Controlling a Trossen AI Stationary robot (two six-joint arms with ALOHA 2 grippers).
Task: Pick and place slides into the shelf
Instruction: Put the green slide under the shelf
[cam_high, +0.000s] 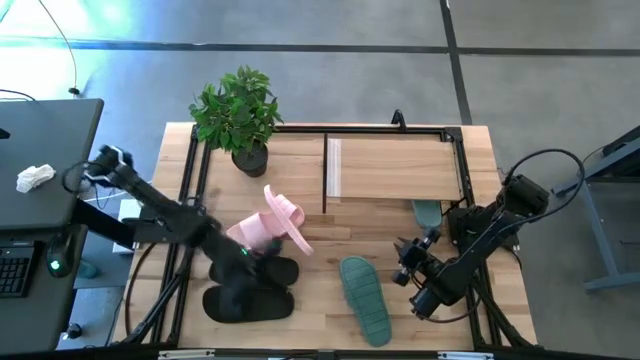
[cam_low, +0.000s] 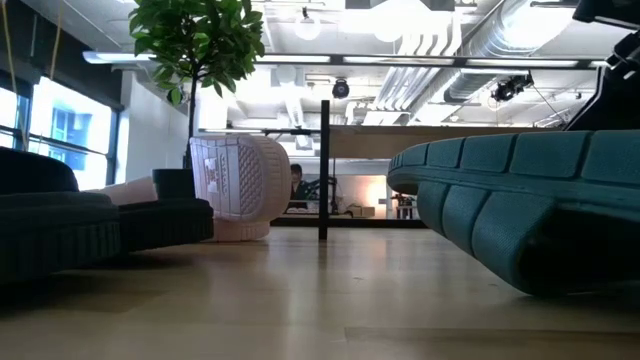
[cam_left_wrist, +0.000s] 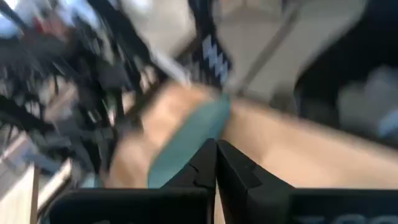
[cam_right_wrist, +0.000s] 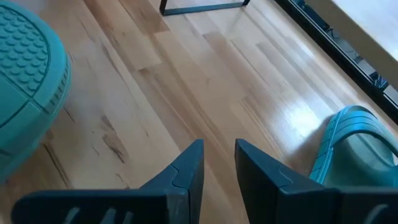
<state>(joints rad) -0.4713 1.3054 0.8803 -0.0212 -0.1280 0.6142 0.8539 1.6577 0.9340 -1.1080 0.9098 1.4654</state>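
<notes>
The shelf (cam_high: 395, 165), a light plank in a thin black frame, stands at the table's far right. Two pale pink slides (cam_high: 270, 228) lie mid-left, one tipped up on its edge (cam_low: 240, 185). Black slides (cam_high: 250, 297) lie near the front edge. One dark green slide (cam_high: 365, 298) lies sole up at front centre, and another (cam_high: 427, 212) pokes out from under the shelf's near edge. My left gripper (cam_left_wrist: 216, 163) is shut, above the pink and black slides (cam_high: 268, 260). My right gripper (cam_right_wrist: 217, 163) stands open over bare wood between the two green slides (cam_high: 403, 262).
A potted plant (cam_high: 240, 115) stands at the far left of the table, beside the shelf's frame. A dark desk (cam_high: 40, 190) with a white lump lies off the table's left edge. Bare wood (cam_high: 330, 240) shows between the pink slides and my right gripper.
</notes>
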